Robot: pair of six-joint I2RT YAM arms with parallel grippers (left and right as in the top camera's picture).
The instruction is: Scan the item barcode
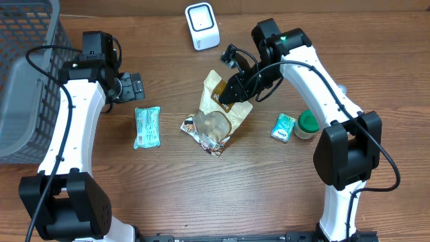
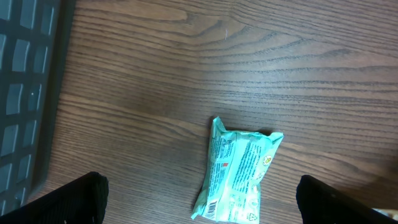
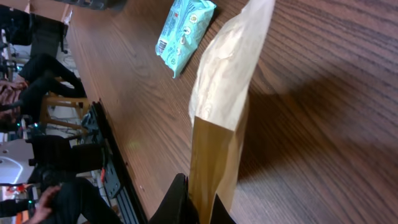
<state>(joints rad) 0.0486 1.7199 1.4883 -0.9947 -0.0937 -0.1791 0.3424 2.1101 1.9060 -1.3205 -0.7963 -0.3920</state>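
A tan and brown snack bag (image 1: 216, 114) lies mid-table with its top edge lifted. My right gripper (image 1: 230, 89) is shut on that top edge. In the right wrist view the bag (image 3: 222, 99) stands out from the shut gripper (image 3: 200, 210) as a thin folded sheet, and no barcode shows on it. The white barcode scanner (image 1: 202, 25) stands at the back of the table. My left gripper (image 1: 132, 86) is open and holds nothing. It hangs above a teal packet (image 1: 147, 126). The left wrist view shows this packet (image 2: 239, 177) between the wide-open fingers (image 2: 78, 199), with a small barcode at its lower edge.
A grey mesh basket (image 1: 27, 74) fills the left side of the table. A small teal packet (image 1: 283, 126) and a green-lidded tub (image 1: 307, 124) sit beside the right arm. The other teal packet (image 3: 185, 31) lies beyond the bag in the right wrist view.
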